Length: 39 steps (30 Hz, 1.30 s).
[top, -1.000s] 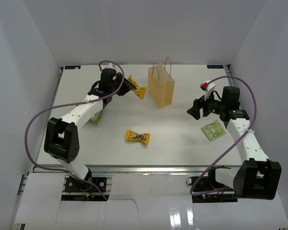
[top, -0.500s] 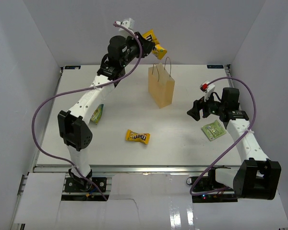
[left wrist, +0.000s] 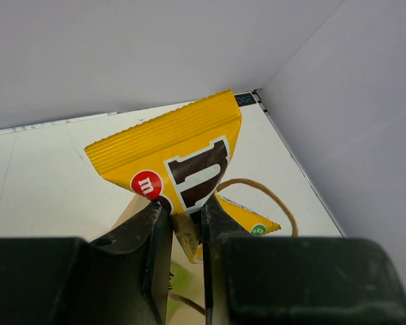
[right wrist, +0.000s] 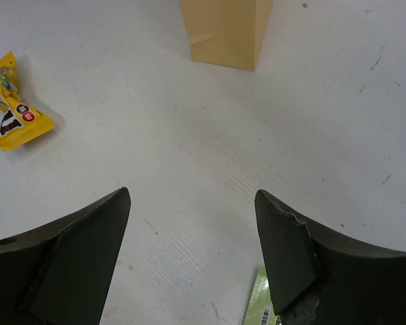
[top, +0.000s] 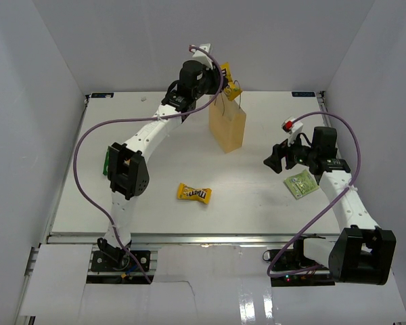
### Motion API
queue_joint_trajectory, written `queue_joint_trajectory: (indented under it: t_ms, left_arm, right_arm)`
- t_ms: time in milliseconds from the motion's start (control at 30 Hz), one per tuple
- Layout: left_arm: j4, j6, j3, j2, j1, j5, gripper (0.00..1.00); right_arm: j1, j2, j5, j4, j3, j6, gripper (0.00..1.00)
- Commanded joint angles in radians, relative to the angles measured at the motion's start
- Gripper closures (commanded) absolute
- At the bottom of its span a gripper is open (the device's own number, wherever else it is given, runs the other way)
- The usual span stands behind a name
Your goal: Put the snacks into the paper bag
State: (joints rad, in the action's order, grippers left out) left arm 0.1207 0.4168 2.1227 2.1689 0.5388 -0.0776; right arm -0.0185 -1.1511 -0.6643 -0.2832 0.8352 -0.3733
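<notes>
The tan paper bag stands upright at the back middle of the table. My left gripper is shut on a yellow candy packet and holds it just above the bag's open top. In the left wrist view the packet sticks up from between my fingers, with a bag handle beside it. A second yellow packet lies on the table in front of the bag. A green-and-white packet lies by my right gripper, which is open and empty.
White walls close in the table at the back and sides. The right wrist view shows the bag's base, the lying yellow packet and a corner of the green packet. Purple cables loop off both arms.
My left arm has swung right, carrying the yellow packet from over the back left to just above the bag's opening. The right arm has not moved.
</notes>
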Motion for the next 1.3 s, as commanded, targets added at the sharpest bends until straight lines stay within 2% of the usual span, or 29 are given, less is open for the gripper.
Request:
queue_joint_trajectory:
  t_ms: [0,267,367,400,500,533,633,833,967,1033,1100,1133,1167,1267]
  left_arm:
    - [-0.021,-0.036,-0.015,-0.087,0.001,0.016,1.0]
    - [-0.019,-0.047,-0.067,-0.107,0.001,0.006,0.99]
    - [-0.019,-0.047,-0.087,-0.115,0.001,0.004,0.93]
    - [-0.019,-0.047,-0.089,-0.116,0.001,0.006,0.91]
    - [-0.019,-0.049,-0.09,-0.118,0.001,0.007,0.74]
    - [-0.019,-0.047,-0.09,-0.118,0.001,0.009,0.66]
    - [-0.019,-0.047,-0.087,-0.119,0.001,0.013,0.51]
    - [-0.019,-0.044,-0.081,-0.123,0.003,0.016,0.36]
    - [-0.019,-0.046,-0.066,-0.126,0.001,0.015,0.3]
    - [-0.027,-0.062,-0.066,-0.135,0.001,0.007,0.27]
    - [-0.038,-0.088,-0.076,-0.164,0.001,0.007,0.21]
    - [-0.044,-0.123,-0.087,-0.179,0.001,0.007,0.18]
    - [-0.053,-0.14,-0.102,-0.222,0.001,0.009,0.12]
    - [-0.087,-0.171,-0.199,-0.3,-0.002,0.055,0.05]
  right_arm:
    - [-0.005,0.021,-0.02,0.03,-0.01,0.008,0.2]
    - [-0.005,0.017,-0.023,0.033,-0.011,0.008,0.2]
    - [-0.005,0.019,-0.023,0.033,-0.015,0.008,0.2]
    - [-0.005,0.019,-0.021,0.032,-0.015,0.007,0.2]
    - [-0.005,0.019,-0.021,0.032,-0.013,0.005,0.2]
    - [-0.005,0.019,-0.021,0.032,-0.013,0.005,0.2]
    - [-0.005,0.017,-0.021,0.033,-0.016,0.004,0.2]
    - [-0.005,0.019,-0.026,0.03,-0.019,-0.003,0.2]
    - [-0.005,0.016,-0.067,0.015,-0.018,-0.03,0.2]
    - [-0.001,0.011,-0.19,-0.025,-0.008,-0.123,0.2]
    - [0.006,0.004,-0.346,-0.156,0.024,-0.243,0.2]
    - [0.02,-0.01,-0.375,-0.219,0.037,-0.394,0.19]
    - [0.06,-0.019,-0.388,-0.337,0.054,-0.465,0.19]
    - [0.156,-0.067,-0.357,-0.467,0.1,-0.662,0.19]
